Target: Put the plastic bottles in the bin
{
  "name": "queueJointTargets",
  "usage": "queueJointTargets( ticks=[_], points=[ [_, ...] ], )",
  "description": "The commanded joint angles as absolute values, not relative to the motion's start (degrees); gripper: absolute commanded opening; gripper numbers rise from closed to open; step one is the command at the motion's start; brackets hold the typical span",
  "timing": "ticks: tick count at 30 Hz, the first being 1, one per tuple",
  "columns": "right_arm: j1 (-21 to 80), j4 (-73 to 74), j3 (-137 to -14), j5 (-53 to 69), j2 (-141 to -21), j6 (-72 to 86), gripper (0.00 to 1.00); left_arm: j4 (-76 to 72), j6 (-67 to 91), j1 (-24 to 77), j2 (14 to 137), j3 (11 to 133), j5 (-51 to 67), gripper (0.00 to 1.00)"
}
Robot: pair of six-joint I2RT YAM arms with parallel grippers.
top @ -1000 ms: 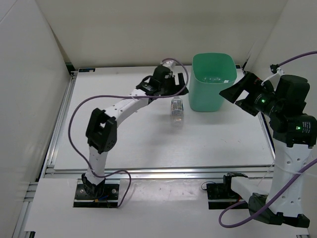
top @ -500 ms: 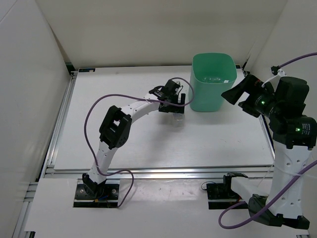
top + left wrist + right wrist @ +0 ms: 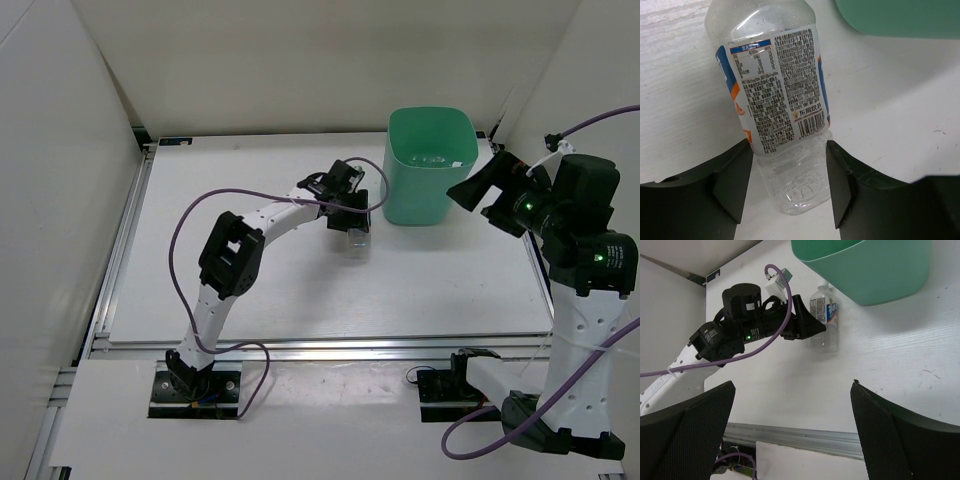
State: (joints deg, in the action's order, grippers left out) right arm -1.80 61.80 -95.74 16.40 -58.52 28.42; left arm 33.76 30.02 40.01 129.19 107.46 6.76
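My left tool (image 3: 788, 147) grips the clear, labelled plastic bottle (image 3: 777, 95) beside the tall mint-green plastic bin (image 3: 428, 190), the only one I see left outside; right tool (image 3: 790, 410) gapes empty.

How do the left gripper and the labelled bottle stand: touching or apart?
Touching. In the left wrist view, both fingers of the left gripper lie against the bottle.

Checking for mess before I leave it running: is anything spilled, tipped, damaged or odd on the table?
Nothing stands out. The clear bottle lies on its side beside the bin, between the fingers of the left hand. It looks empty, undamaged, with no spill around it. The bin stands upright.
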Motion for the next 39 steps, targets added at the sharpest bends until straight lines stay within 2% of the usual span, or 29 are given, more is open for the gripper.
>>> queueJointTargets(
  ticks=[1,3,11,15,22,26,28,34,39],
  points=[
    [-1.9,60.5,-95.5,16.3,-58.6,27.9,1.0,37.0,29.7,38.5,126.4,104.9,7.1,0.56],
    [-1.9,60.5,-95.5,16.8,-59.2,28.4,1.0,37.0,30.2,37.3,124.2,103.8,6.6,0.49],
    [-1.9,59.9,-94.5,17.9,-59.2,28.9,1.0,37.0,30.8,35.5,120.7,103.8,6.1,0.48],
    [-1.9,59.4,-94.5,17.9,-59.2,28.9,1.0,37.0,32.2,33.5,118.0,106.1,4.9,0.43],
    [-1.9,59.4,-93.4,17.4,-58.6,28.9,1.0,37.0,35.2,30.9,118.0,122.3,6.1,0.41],
    [-1.9,59.4,-93.4,17.4,-58.6,28.9,1.0,37.0,37.8,30.9,122.9,139.3,9.2,0.41],
    [-1.9,59.4,-94.0,17.4,-58.6,28.9,1.0,34.6,39.8,30.4,123.4,144.2,10.8,0.41],
    [-1.9,59.4,-94.0,17.4,-58.1,28.9,1.0,22.0,46.3,30.4,123.3,144.9,14.7,0.41],
    [-1.9,59.4,-94.0,16.9,-58.1,28.9,1.0,7.7,53.5,31.1,128.5,146.6,19.2,0.41]
  ],
)
